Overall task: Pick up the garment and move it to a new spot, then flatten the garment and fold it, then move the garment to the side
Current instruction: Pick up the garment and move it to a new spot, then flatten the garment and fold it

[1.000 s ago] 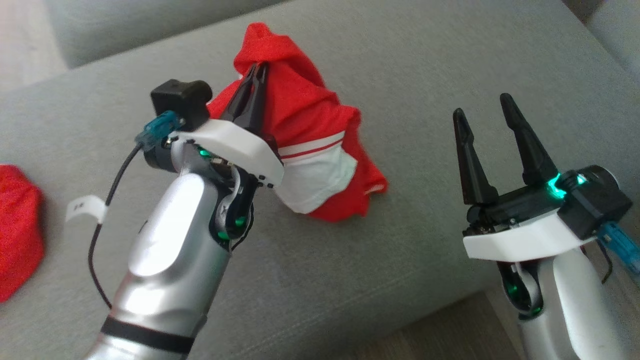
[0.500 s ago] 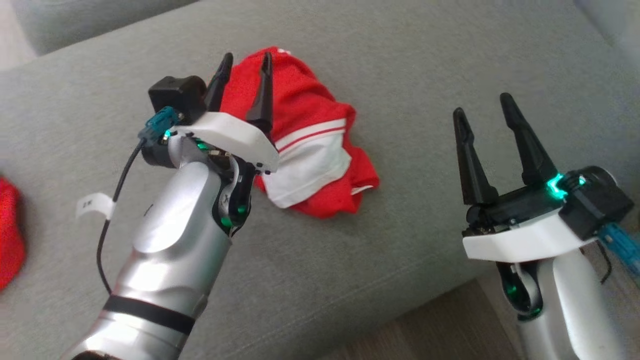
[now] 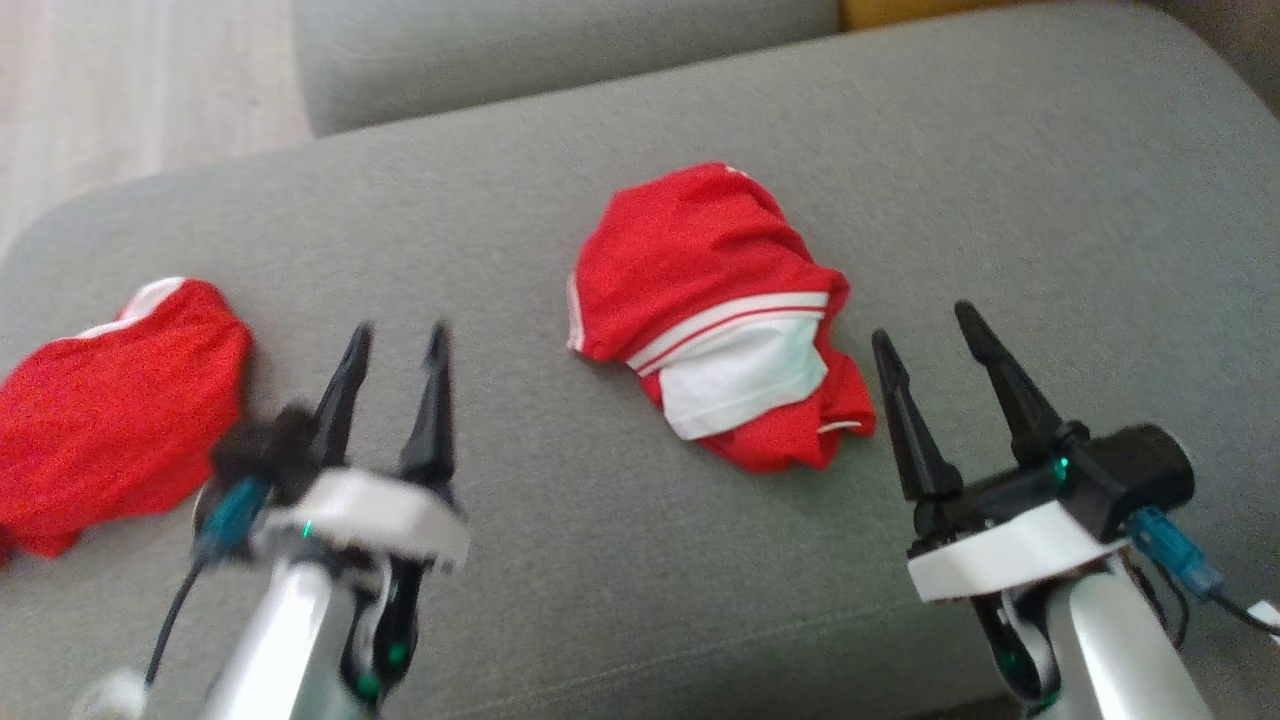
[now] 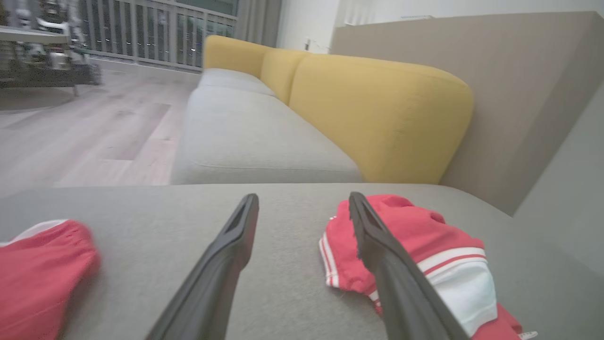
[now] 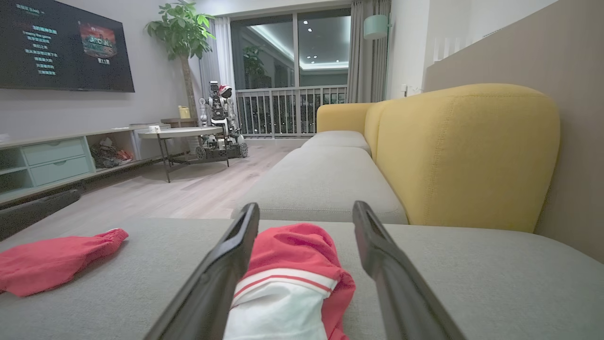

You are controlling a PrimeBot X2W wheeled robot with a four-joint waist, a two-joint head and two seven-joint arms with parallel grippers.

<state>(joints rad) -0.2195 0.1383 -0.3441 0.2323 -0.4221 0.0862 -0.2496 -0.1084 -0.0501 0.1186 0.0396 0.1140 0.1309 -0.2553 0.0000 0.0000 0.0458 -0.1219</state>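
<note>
The garment [image 3: 715,320] is a red piece with a white panel and white stripes, lying crumpled on the grey sofa seat [image 3: 640,560]. It also lies ahead of the fingers in the left wrist view [image 4: 424,255] and the right wrist view [image 5: 292,274]. My left gripper [image 3: 397,340] is open, low at the front left, well apart from the garment, with nothing between its fingers. My right gripper [image 3: 922,322] is open just right of the garment's near edge, empty.
A second red garment [image 3: 110,400] lies at the seat's left end, also in the left wrist view [image 4: 37,278] and right wrist view [image 5: 56,259]. Yellow back cushions [image 5: 462,156] stand behind the seat. Wooden floor [image 3: 140,90] lies beyond the left edge.
My left gripper opened and let go of the garment, which dropped into a heap on the seat. The left arm then drew back toward the front left. The head camera shifted as well.
</note>
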